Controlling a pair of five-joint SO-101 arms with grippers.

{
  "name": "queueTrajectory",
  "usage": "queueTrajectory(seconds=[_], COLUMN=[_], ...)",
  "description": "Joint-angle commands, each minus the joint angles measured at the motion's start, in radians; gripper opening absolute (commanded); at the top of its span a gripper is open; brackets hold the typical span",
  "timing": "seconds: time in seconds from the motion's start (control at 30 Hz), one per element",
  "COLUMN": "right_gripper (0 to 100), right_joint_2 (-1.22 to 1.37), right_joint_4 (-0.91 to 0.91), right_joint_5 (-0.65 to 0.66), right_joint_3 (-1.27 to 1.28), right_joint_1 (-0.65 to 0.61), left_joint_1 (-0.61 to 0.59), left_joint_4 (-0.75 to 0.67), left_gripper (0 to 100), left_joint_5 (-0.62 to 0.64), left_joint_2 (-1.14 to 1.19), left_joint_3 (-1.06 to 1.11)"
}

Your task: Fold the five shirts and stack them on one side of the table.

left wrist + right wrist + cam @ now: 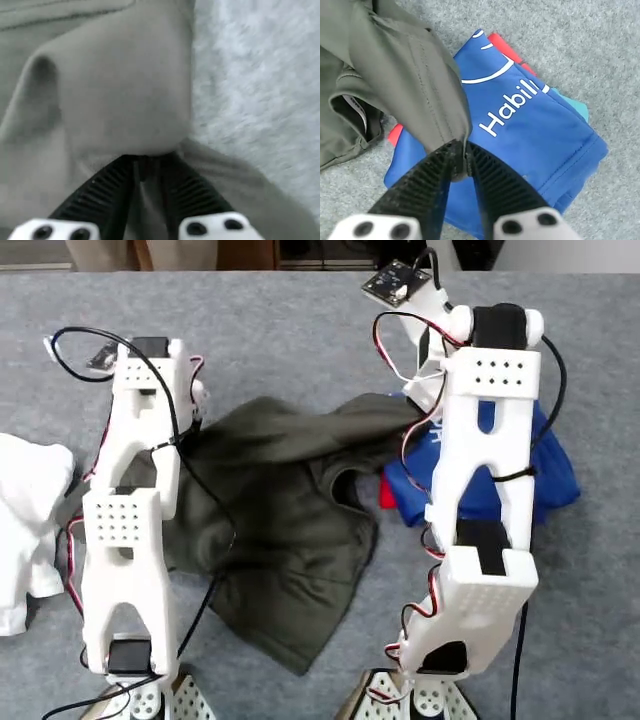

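2 narrow pinches, left gripper [147,164] and right gripper [461,156], clamped the olive shirt [280,530]; uneven pulling could slip the cloth or drag the blue shirt [530,125] beneath the right gripper.

white shirt [25,510]: cut by frame edge | red shirt [386,491]: mostly under blue shirt [556,476]

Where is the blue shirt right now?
In the high view, the blue shirt lies folded on the right side of the table, on top of a red shirt and right beside the olive green shirt.
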Motion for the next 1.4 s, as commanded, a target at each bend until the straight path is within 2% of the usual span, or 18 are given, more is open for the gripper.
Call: queueTrajectory(seconds=[0.0,0.17,0.3,0.53,0.63,0.77,0.83,1.0,1.27,1.37], right_gripper=[0.5,0.5,0.5,0.5,0.5,0.5,0.5,0.5,0.5,0.5], right_joint_2=[-0.013,-0.013,-0.010,-0.005,-0.005,-0.007,-0.007,-0.005,-0.013,-0.013], right_joint_4=[-0.008,-0.006,-0.005,-0.009,-0.009,-0.011,-0.012,-0.034,-0.048,-0.044], right_joint_5=[-0.012,-0.012,-0.008,-0.011,-0.011,-0.005,-0.005,-0.005,-0.005,0.009], right_joint_3=[0.001,0.001,0.002,0.002,0.002,0.027,0.033,0.051,0.093,0.099], right_joint_1=[0.016,0.016,0.016,0.016,0.010,0.005,0.005,0.005,-0.024,-0.022], left_joint_1=[-0.003,-0.003,0.005,-0.002,-0.008,-0.071,-0.083,-0.084,-0.092,-0.095], left_joint_4=[0.092,0.130,0.130,0.109,-0.020,-0.201,-0.239,-0.273,-0.221,-0.199], left_gripper=[2,2,2,2,2,2,2,2,2,10], left_joint_5=[-0.049,-0.106,-0.110,-0.351,-0.434,-0.463,-0.503,-0.700,-0.951,-0.965], left_joint_2=[-0.016,-0.051,-0.183,-0.578,-0.665,-0.750,-0.783,-0.858,-1.015,-1.110], left_joint_3=[-0.087,-0.124,-0.005,0.465,0.730,0.993,1.079,1.280,1.389,1.369])
